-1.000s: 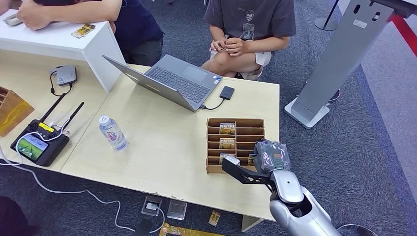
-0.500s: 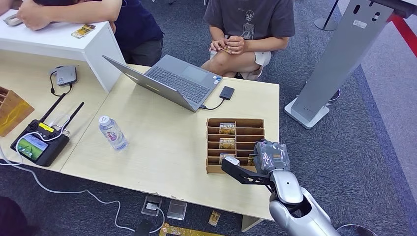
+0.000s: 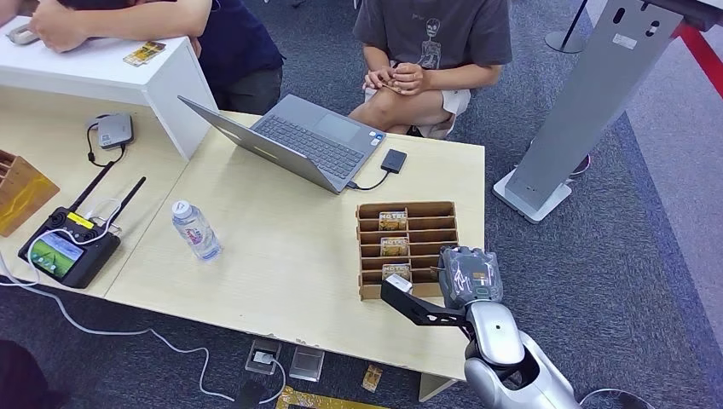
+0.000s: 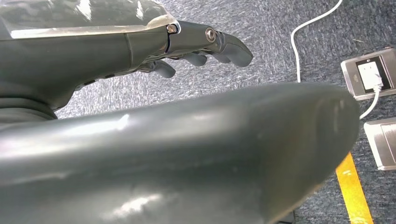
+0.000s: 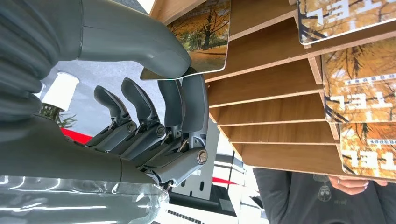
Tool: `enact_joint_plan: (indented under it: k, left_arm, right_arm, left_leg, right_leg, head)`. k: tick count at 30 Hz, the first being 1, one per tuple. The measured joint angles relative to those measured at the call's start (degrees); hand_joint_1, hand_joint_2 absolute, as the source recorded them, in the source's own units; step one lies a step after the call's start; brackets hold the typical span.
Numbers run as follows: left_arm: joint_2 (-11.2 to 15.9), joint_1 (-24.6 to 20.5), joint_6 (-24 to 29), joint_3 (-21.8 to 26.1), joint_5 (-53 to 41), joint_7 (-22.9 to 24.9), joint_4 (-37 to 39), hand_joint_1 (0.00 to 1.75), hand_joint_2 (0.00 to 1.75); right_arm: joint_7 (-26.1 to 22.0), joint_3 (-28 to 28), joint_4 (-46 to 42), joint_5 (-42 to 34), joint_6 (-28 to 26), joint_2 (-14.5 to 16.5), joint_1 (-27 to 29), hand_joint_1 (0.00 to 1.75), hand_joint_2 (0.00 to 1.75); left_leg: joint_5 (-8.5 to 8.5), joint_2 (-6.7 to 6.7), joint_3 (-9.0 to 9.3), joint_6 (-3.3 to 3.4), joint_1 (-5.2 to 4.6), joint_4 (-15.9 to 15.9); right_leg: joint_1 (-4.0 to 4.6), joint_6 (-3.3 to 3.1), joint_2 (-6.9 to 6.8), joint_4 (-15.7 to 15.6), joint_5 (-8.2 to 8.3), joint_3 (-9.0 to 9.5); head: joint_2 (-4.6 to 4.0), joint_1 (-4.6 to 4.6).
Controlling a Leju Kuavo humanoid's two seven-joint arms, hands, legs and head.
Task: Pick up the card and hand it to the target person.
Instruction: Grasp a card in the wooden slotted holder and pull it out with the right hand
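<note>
the card [image 5: 201, 33] sits in the nearest right-hand slot of the wooden card rack [image 3: 407, 250], at the rack's front right corner. its long axis runs along the slot and one short edge projects clear of the rack. the right hand [image 5: 154, 107] pinches that projecting edge between thumb and a finger. the rack stands near the table [image 3: 281, 256] edge. the left hand [image 4: 196, 46] hangs over carpet, fingers loosely apart, holding nothing.

Pale wood table [image 3: 281, 256]; brown wooden rack [image 3: 407, 210] near its right edge; card [image 5: 205, 35] printed with orange autumn trees; grey laptop [image 3: 294, 141]; clear bottle [image 3: 196, 230], white cap, pink label; blue-grey carpet [image 3: 597, 256]; yellow floor stripe [image 4: 357, 191].
</note>
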Motion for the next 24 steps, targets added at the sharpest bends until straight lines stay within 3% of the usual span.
enact_joint_plan:
  k: [24]
  left_arm:
    - [0.00, 0.00, 0.17, 0.01, 0.00, 0.08, 0.00, 0.00, 0.00]
  right_arm:
    - [-0.64, -0.84, -6.31, 3.05, 0.19, -0.88, 0.29, 1.51, 1.75]
  left_leg:
    - [0.00, 0.00, -0.03, 0.00, 0.00, 0.00]
  right_leg:
    - [0.00, 0.00, 0.00, 0.00, 0.00, -0.01]
  head:
    - [0.00, 0.00]
